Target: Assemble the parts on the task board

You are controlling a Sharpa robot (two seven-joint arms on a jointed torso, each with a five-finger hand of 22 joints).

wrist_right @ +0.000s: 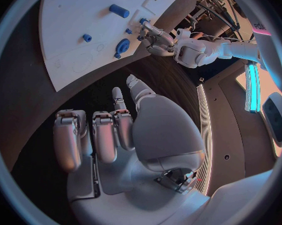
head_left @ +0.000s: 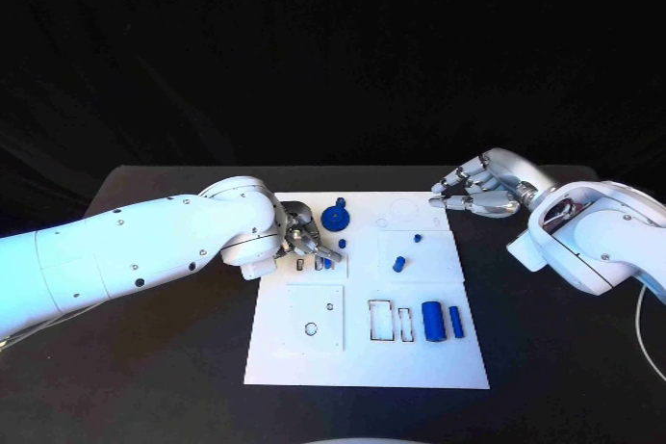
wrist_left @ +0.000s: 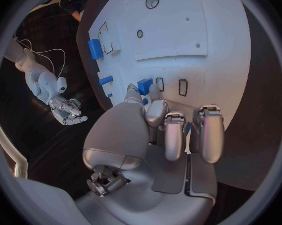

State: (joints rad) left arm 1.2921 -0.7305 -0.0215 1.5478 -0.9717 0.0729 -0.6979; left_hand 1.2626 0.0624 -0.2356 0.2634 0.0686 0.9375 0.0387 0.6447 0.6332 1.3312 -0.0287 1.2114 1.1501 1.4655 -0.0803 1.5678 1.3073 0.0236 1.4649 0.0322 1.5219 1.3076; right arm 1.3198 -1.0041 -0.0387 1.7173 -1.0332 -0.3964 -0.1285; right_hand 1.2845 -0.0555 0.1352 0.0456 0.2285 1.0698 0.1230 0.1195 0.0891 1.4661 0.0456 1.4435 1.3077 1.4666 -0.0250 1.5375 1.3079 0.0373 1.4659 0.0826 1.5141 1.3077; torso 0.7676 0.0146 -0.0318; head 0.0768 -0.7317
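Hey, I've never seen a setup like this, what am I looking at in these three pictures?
It is a two-armed robot at a black table. One picture looks down from its head; the two round ones come from cameras at its wrists. In the middle lies a white task board with small blue parts, such as a cylinder and a round gear-like piece. The left robot hand works at a small blue part on the board; whether it grips it is unclear. The right robot hand hovers beside the board, holding nothing.
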